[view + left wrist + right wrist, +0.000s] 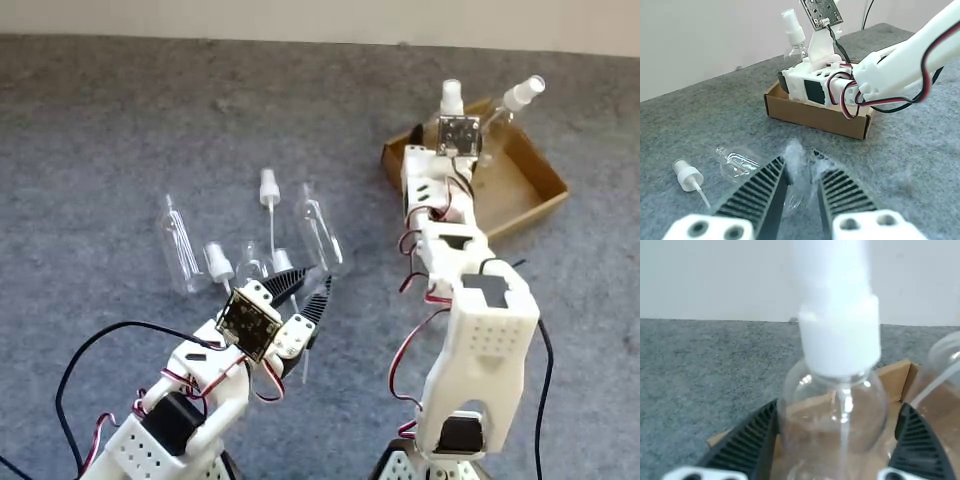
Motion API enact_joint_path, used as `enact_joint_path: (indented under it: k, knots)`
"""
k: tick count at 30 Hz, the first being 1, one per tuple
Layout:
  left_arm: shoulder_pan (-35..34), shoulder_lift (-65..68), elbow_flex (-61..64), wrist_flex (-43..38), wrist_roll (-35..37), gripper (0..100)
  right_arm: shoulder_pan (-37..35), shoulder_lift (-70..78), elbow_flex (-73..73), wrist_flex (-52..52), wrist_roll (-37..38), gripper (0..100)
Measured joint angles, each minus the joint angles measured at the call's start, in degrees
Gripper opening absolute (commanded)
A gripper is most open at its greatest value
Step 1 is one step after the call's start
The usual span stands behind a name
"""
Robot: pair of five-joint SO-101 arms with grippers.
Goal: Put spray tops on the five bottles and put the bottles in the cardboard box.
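The right gripper (837, 412) has its open jaws around an upright capped bottle (832, 390) in the cardboard box (535, 185). The left gripper (800, 172) hangs with jaws parted over an uncapped bottle (737, 162) lying on the grey table (100, 150).

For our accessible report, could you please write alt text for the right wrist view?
The right gripper has its open jaws around a clear bottle with a white spray top upright in the cardboard box on grey carpet. A second bottle shows alongside.

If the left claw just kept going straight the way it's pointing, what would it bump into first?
Probably the clear bottle lying just ahead of the left claw; depth is hard to judge. Beyond it stands the cardboard box.
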Motion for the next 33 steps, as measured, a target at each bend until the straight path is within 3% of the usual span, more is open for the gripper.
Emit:
enact_joint_path:
  k: [18,28,33]
  knots:
    - [0.00,0.00,0.00,0.00,0.00,1,-0.79,-22.07,2.55,21.01,0.00,30.7]
    - [-0.18,0.00,0.00,0.00,0.00,1,-0.79,-43.08,3.34,43.52,0.00,30.7]
    - [-6.86,0.00,0.00,0.00,0.00,1,-1.49,-55.91,6.59,58.20,0.00,30.7]
